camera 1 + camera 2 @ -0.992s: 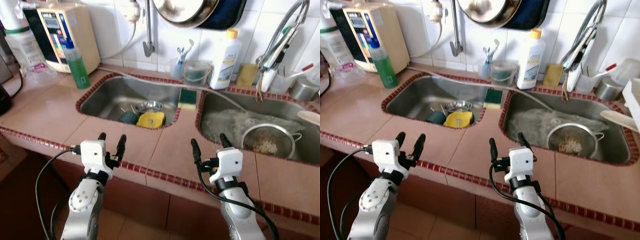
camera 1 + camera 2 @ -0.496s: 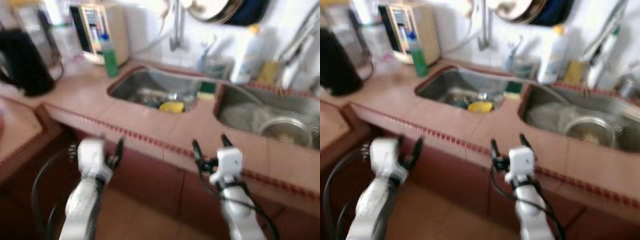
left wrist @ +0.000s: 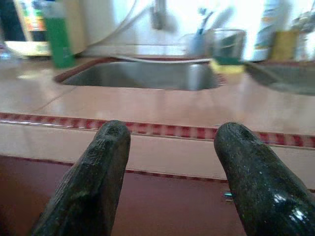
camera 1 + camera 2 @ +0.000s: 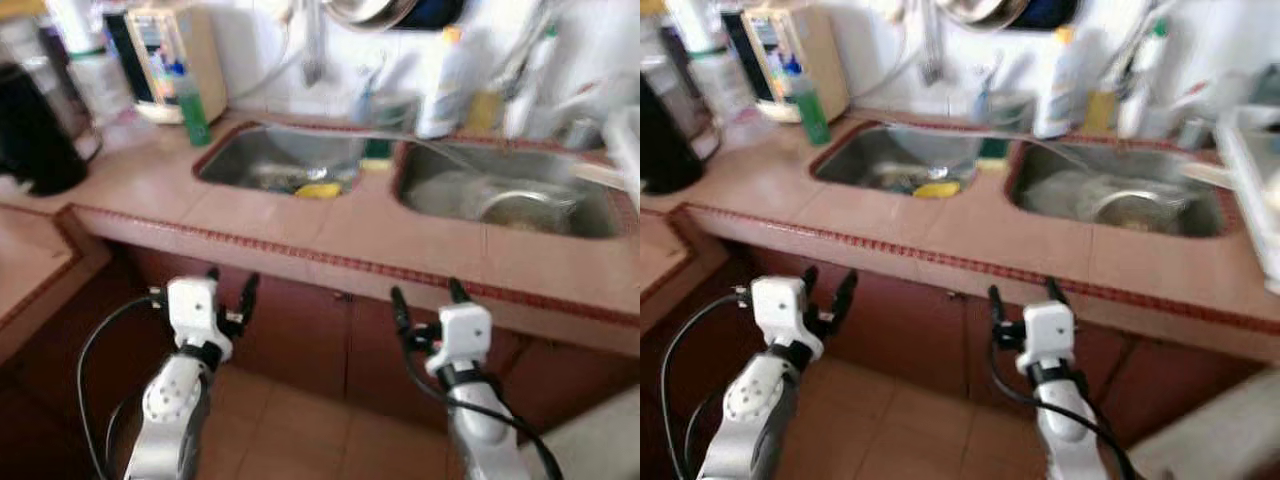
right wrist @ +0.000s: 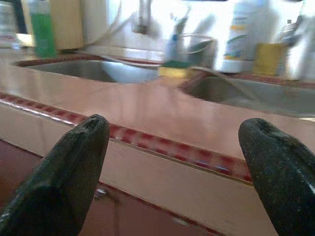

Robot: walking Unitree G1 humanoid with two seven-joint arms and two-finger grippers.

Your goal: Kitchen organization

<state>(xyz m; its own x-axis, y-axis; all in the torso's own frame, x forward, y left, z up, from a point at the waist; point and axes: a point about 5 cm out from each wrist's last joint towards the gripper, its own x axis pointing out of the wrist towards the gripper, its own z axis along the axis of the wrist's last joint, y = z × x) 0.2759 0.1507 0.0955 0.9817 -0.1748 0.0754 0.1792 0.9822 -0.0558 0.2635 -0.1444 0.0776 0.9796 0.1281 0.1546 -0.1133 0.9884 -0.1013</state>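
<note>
Jaws on both the left gripper [image 4: 229, 290] and right gripper [image 4: 428, 298] are spread and empty at lower frame, dishes in the sink [image 4: 270, 160] upper centre, so reaching while this blurry risks clipping the counter edge [image 4: 330, 262].

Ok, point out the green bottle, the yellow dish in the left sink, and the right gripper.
green bottle [image 4: 193, 100], left eye view, its body.
yellow dish [image 4: 317, 190], left eye view, its top.
right gripper [image 4: 428, 295], left eye view, between fingertips.
</note>
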